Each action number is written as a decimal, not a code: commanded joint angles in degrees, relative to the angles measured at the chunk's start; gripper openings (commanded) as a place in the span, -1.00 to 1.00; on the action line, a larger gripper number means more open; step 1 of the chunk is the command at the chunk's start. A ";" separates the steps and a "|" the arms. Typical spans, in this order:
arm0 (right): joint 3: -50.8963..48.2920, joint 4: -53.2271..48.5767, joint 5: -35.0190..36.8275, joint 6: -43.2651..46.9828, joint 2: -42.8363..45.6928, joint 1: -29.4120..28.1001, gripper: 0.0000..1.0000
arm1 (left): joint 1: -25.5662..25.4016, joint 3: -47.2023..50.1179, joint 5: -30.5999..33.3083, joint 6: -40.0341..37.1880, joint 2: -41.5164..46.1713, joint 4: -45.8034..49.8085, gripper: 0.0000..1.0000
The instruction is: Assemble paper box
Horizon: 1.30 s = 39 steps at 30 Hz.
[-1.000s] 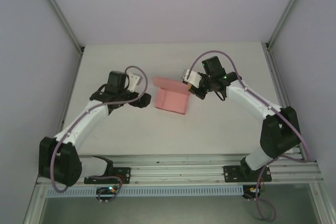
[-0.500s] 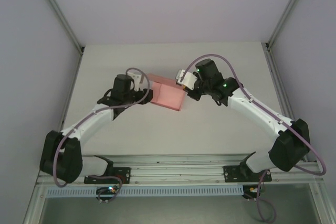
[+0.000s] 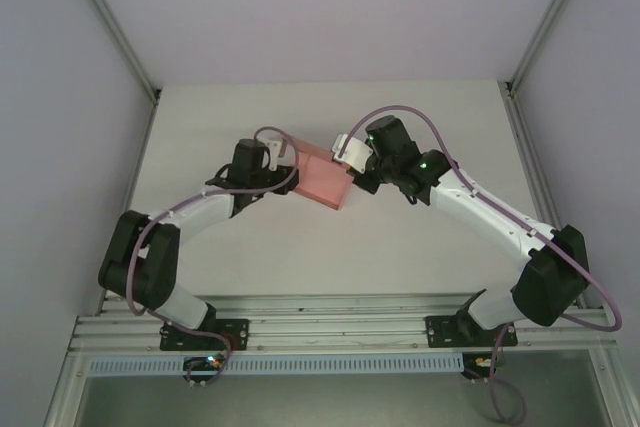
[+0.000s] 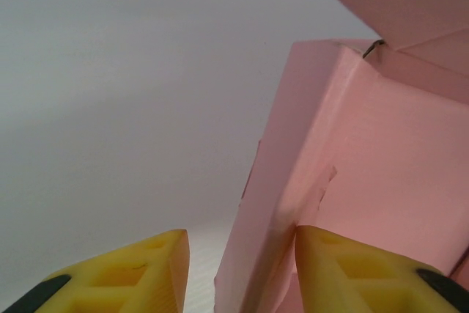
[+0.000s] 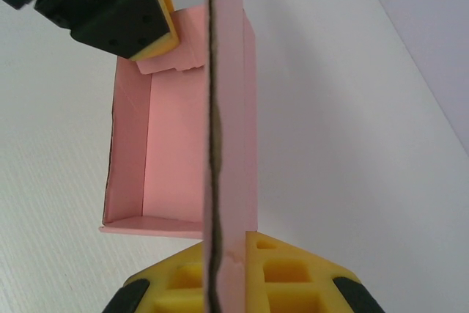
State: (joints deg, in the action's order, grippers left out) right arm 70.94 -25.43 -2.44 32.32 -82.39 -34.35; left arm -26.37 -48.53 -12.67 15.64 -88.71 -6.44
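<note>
Right gripper (image 5: 220,253) clamped on paper box (image 5: 176,159) flap; left gripper (image 4: 238,251) apart, one finger against its wall.

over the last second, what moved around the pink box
The left fingers swung right and farther out to reach the left end of the pink cardboard box. The right fingers shifted the box slightly left. Unchanged: their grip on its upright flap.

Overhead, wrist close-ups; shared paper box (image 3: 320,183)

Matt pink paper box (image 3: 322,182); matt yellow pads (image 4: 366,269); finely ribbed white table (image 3: 400,247)
</note>
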 commanded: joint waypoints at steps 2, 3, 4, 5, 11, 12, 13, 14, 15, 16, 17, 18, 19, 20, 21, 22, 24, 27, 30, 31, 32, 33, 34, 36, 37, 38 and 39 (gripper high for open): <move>1.81 -0.51 -3.21 -1.27 0.67 -0.39 -1.00 | -0.52 2.50 -1.13 -0.70 -0.23 -9.83 -0.20; 1.83 -0.79 -3.47 -1.22 0.75 -0.37 -1.00 | -0.61 3.14 -1.09 -1.10 -0.16 -11.25 -0.26; 1.97 -1.38 -3.83 -1.32 0.82 -0.38 -1.00 | -0.70 3.57 -0.95 -1.38 0.06 -12.55 -0.44; 2.18 -1.93 -3.53 -1.29 0.70 -0.42 -1.00 | -0.90 3.76 -0.68 -1.71 0.22 -13.08 -0.64; 1.64 4.83 8.54 -15.58 1.32 -0.33 0.49 | -5.53 5.01 14.92 -4.23 2.54 -13.38 -0.98; 0.94 7.06 11.42 -20.03 1.99 -0.37 0.49 | -6.17 5.40 17.25 -3.68 2.95 -13.96 -0.99; -0.28 9.23 14.73 -25.29 3.58 -0.37 0.50 | -6.64 5.87 19.48 -2.64 3.41 -14.66 -1.00; -1.66 10.54 17.49 -30.14 4.93 -0.37 0.54 | -6.87 6.33 20.82 -1.77 3.80 -15.57 -1.00; -3.29 11.29 20.60 -34.79 6.20 -0.35 0.60 | -7.26 6.81 22.58 -0.76 4.19 -16.50 -1.00; -5.55 11.76 24.59 -40.66 7.69 -0.42 0.63 | -7.38 7.27 23.00 -0.26 4.70 -17.23 -1.00; -7.96 11.79 27.76 -46.75 9.06 -0.40 0.63 | -7.71 7.64 23.19 -0.26 5.13 -18.04 -1.00; -10.64 11.45 30.12 -53.50 10.25 -0.37 0.61 | -8.15 7.93 24.29 0.00 5.44 -18.75 -1.00; -13.73 11.20 31.17 -60.28 11.52 -0.37 0.57 | -8.60 7.92 24.88 0.10 5.80 -19.05 -1.00; -16.45 11.54 30.83 -64.93 12.55 -0.37 0.54 | -9.04 7.80 26.23 0.53 6.17 -18.99 -1.00; -19.17 12.77 29.36 -68.06 13.26 -0.40 0.51 | -9.51 7.71 26.90 0.71 6.50 -19.02 -1.00; -21.65 15.08 27.33 -69.88 13.70 -0.50 0.47 | -9.85 7.38 26.88 0.39 6.70 -18.63 -1.00; -24.20 19.62 25.72 -70.39 13.08 -1.11 0.36 | -10.51 6.72 28.42 1.02 6.85 -17.98 -1.00; -22.76 23.96 24.23 -66.35 9.56 -3.01 0.31 | -10.67 5.42 28.80 4.57 6.58 -15.98 -1.00; -20.32 26.40 24.96 -66.11 5.13 -4.21 0.28 | -11.24 4.99 30.10 6.94 6.81 -14.93 -1.00; -20.48 29.59 24.38 -65.99 3.52 -4.24 0.25 | -11.40 4.95 30.35 7.74 7.02 -14.86 -1.00; -20.59 32.50 23.53 -66.02 2.77 -4.24 0.23 | -11.46 4.79 30.75 8.85 7.22 -14.36 -1.00; -20.48 34.99 22.53 -66.32 0.34 -4.32 0.20 | -11.51 4.47 30.84 9.48 7.33 -13.69 -1.00; -20.04 37.24 20.52 -65.86 -1.28 -4.34 0.20 | -11.69 3.70 31.23 9.88 7.39 -12.35 -1.00; -18.23 38.46 19.38 -65.27 -3.95 -4.50 0.21 | -12.01 2.29 32.60 10.24 7.48 -9.25 -1.00; -16.92 37.98 19.48 -64.82 -5.17 -4.67 0.19 | -12.17 1.86 32.85 10.10 7.53 -8.32 -1.00; -16.02 37.66 20.02 -64.23 -6.18 -4.70 0.15 | -12.31 2.03 33.05 10.05 7.66 -8.35 -1.00; -15.29 37.54 20.84 -63.81 -7.17 -4.78 0.08 | -12.34 2.36 32.79 10.05 7.83 -8.87 -1.00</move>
State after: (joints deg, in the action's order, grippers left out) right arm 52.99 7.90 18.81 -31.73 -87.79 -38.59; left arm -37.95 -44.40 18.76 23.99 -83.11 -16.91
